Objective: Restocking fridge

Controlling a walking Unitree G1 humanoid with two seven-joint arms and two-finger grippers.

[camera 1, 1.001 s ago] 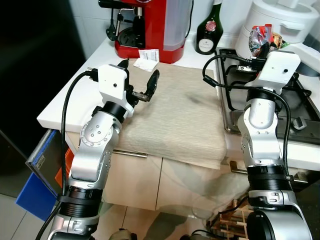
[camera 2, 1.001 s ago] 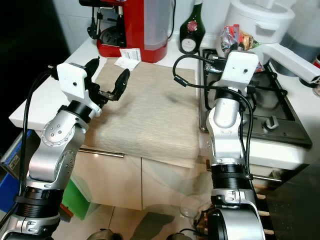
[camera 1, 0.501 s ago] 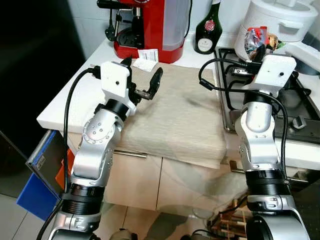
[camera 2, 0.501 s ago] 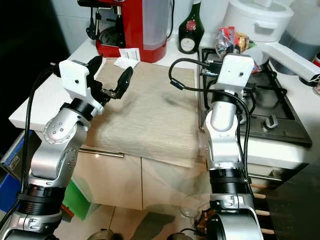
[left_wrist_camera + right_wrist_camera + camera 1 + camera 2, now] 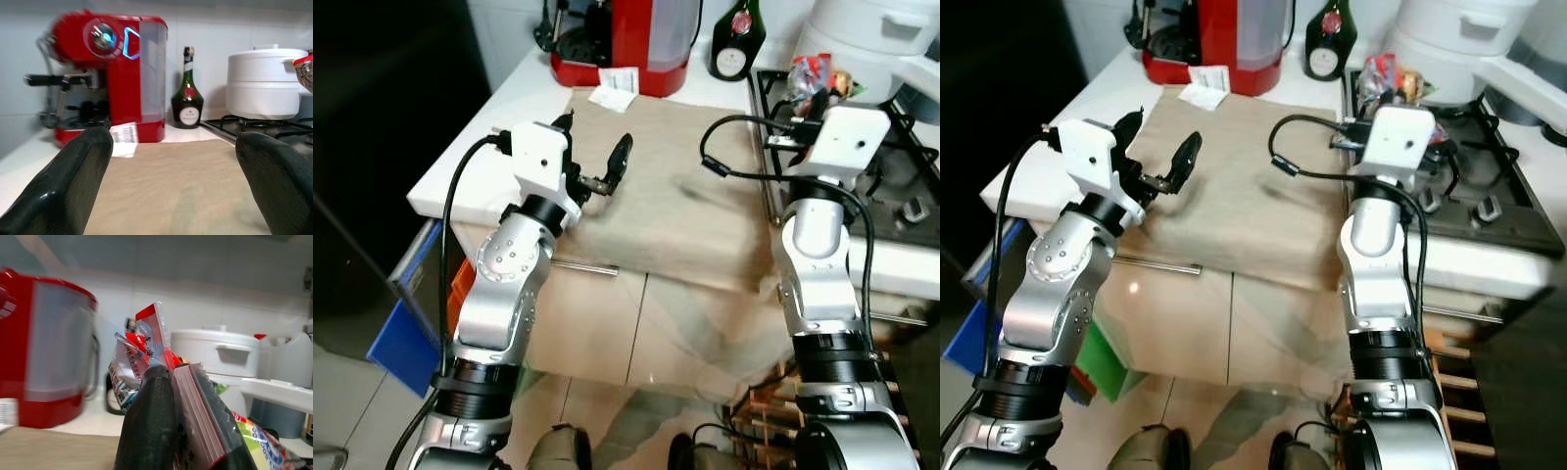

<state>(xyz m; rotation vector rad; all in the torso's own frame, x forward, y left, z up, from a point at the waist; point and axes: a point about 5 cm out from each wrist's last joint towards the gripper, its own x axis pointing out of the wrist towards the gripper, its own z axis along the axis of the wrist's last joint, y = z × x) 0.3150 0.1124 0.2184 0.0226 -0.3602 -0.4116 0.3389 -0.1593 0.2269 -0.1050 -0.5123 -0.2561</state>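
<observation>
Right wrist view | right claw (image 5: 188, 431) clamps snack packet (image 5: 151, 340) | left claw (image 5: 171, 186) wide

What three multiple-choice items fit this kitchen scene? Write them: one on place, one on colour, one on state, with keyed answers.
1. Where does the dark green glass bottle stand?
A. On the stove
B. Beside the red coffee machine
C. On the floor

2. What colour is the cloth spread over the counter?
A. Beige
B. Blue
C. Black

3. What is the right hand doing?
A. Hanging open
B. Pressing a stove knob
C. Gripping a crinkly red snack packet

Answers: 1 B, the left wrist view shows them side by side; 2 A, plain beige in the eye views; 3 C, the fingers pinch the packet.
</observation>
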